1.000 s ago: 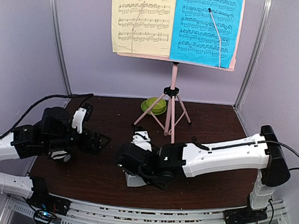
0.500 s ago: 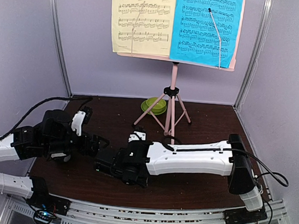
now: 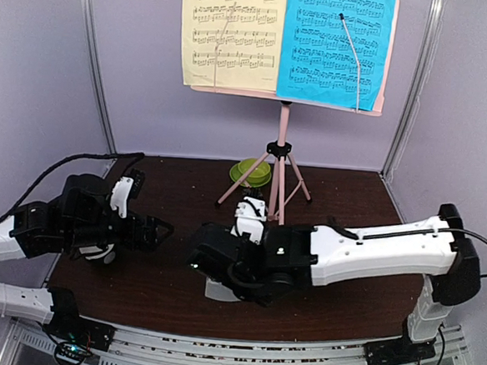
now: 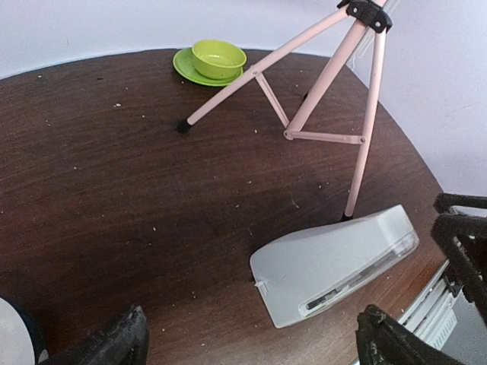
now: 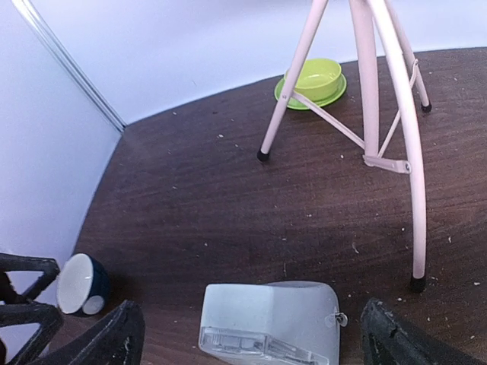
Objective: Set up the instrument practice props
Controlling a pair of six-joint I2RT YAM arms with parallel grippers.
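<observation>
Metronome (image 4: 335,262) is the item in hand; the listing runs left to right across the table (image 3: 176,186).

1. Small white-and-navy bowl (image 5: 80,283): at 8 o'clock, beside the left arm. Not a prop.
2. Left gripper (image 4: 247,334): at 9 o'clock, claw released, fingers spread wide, nothing between them. It points toward the table centre.
3. Metronome, white-grey with clear cover: at 6 o'clock near the front edge, standing upright on its base, just short of the nearest stand foot.
4. Right gripper (image 5: 251,319): directly over the metronome, claw released. One finger sits on each side of the body, and both appear clear of it.
5. Yellow page (image 3: 229,31): on the left half of the stand's panel.
6. Green bowl (image 3: 252,172): on its saucer at 12 o'clock, behind the tripod legs. Not a prop.
7. Music stand (image 3: 283,127): pink, upright at 12 o'clock.
8. Blue page (image 3: 337,43): on the right half of the panel.

Step, as judged: stand and pages look set, and the metronome is pending. The next move calls for closing on its flanks, lifting it and placing it clear of the tripod. The tapered sides may slip.
</observation>
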